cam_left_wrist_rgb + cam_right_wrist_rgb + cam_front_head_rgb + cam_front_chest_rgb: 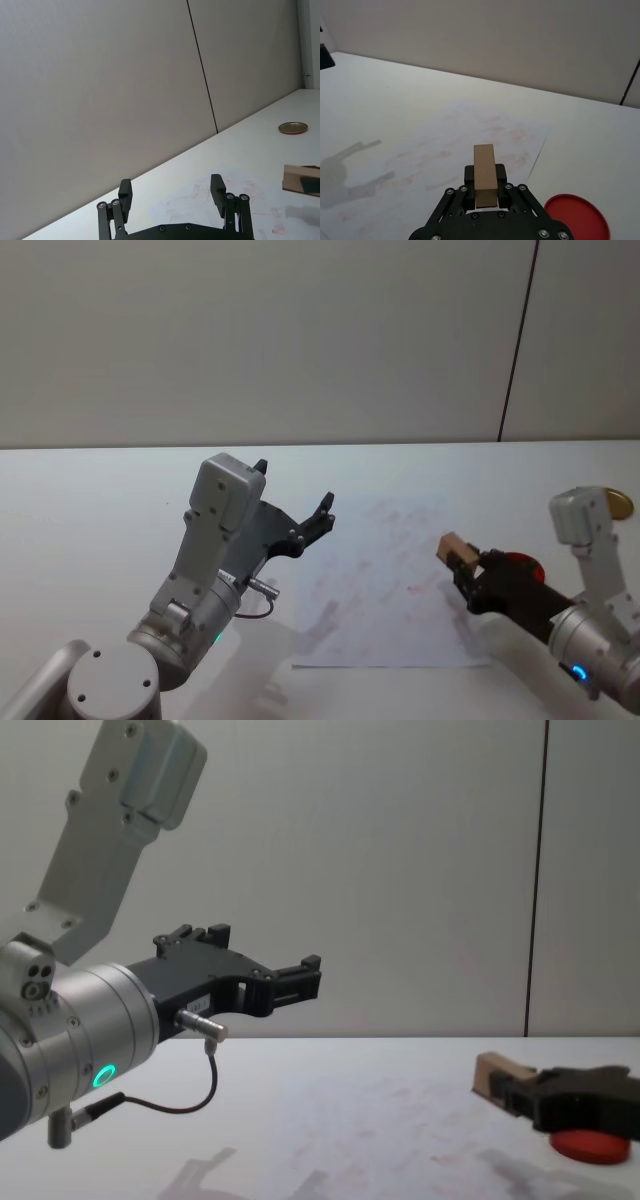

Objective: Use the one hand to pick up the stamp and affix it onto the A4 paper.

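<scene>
At 4 o'clock on the white surface [100,500], the right pincer [462,558] is clamped on the stamp [455,547], holding the tan block lifted just above the right edge of the A4 paper [390,590], with the round red ink pad [522,563] close at its 3 o'clock. At the sheet's 9 o'clock the left pincer [295,487] hangs high, spread wide, so the paper's middle lies uncovered. Farthest, at 2 o'clock, a flat gold disc [620,503] lies well apart from the pad.

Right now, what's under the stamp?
The stamp, clamped in the right end effector, hangs in the air above the smudged A4 paper, near its right edge. Its stamping face is hidden, as is the paper patch right beneath.
</scene>
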